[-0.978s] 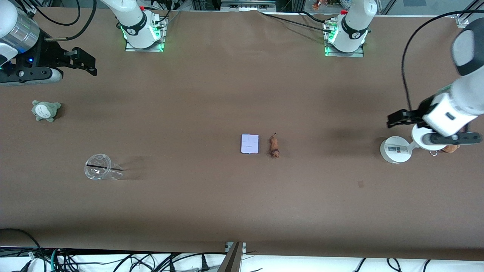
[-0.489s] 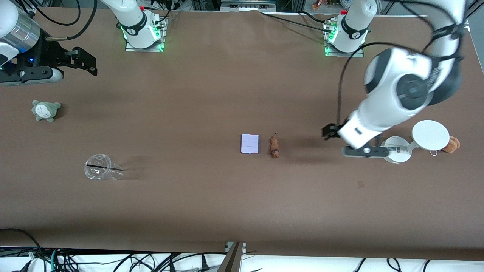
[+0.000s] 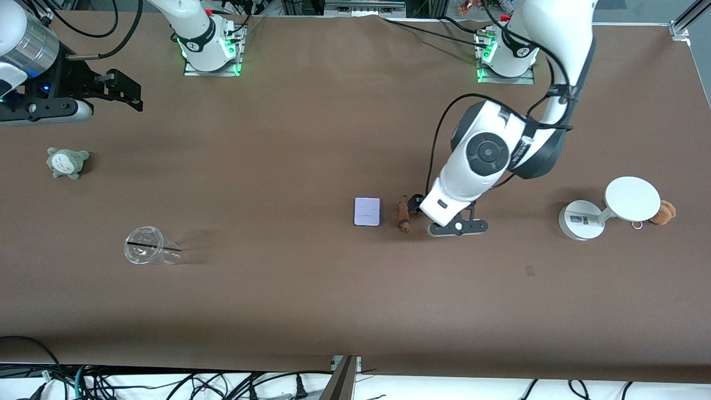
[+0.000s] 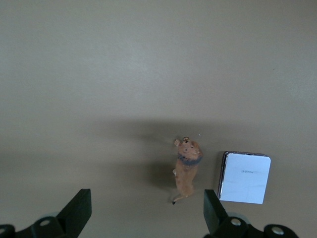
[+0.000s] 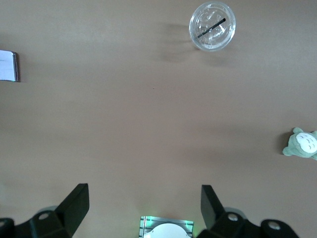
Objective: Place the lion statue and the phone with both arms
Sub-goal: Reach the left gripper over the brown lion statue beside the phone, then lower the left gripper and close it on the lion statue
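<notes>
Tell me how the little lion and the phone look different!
The lion statue is orange-brown with a dark blue band round its neck, while the phone is pale lavender-white with dark edges. The lion statue is long, thin and bumpy; the phone is a flat rectangle with rounded corners. The lion statue is smaller than the phone. Both lie side by side on the brown table, apart, with neither gripper touching them.
</notes>
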Controlling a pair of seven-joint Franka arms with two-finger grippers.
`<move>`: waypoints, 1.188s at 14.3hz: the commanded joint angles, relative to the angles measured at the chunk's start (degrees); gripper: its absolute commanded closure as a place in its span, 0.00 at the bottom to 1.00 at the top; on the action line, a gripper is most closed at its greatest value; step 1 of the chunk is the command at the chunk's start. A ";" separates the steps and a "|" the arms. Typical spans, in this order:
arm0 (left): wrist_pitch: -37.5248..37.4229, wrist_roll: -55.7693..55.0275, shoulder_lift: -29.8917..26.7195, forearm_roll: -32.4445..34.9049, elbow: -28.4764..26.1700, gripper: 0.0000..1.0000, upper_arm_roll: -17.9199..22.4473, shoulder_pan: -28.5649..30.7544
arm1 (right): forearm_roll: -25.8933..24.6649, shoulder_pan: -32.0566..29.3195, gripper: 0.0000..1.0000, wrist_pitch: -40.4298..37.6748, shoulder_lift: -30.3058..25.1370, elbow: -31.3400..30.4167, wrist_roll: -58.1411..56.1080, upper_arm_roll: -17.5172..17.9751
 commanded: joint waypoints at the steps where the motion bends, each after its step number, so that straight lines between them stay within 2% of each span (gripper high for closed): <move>1: 7.23 -3.25 -0.46 -0.52 -4.26 0.00 0.84 -1.66 | -0.62 -0.29 0.00 0.32 -1.47 -1.21 0.05 0.42; 4: 14.81 -10.10 2.97 -0.25 -4.89 0.00 0.84 -4.38 | -0.62 -0.29 0.00 0.23 -1.47 -1.21 0.05 0.42; 9: 16.48 -10.56 6.48 6.51 -4.98 0.00 0.75 -5.71 | -0.62 -0.29 0.00 0.41 -1.47 -1.21 0.05 0.42; 16: 18.08 -10.56 9.21 9.59 -4.27 0.00 0.67 -6.50 | -0.27 -0.29 0.00 0.84 -1.21 -1.12 -0.48 0.42; 17: 17.99 -10.56 9.21 9.50 -4.01 0.20 0.67 -6.41 | -0.09 -0.29 0.00 0.67 -1.12 -1.12 -0.91 0.42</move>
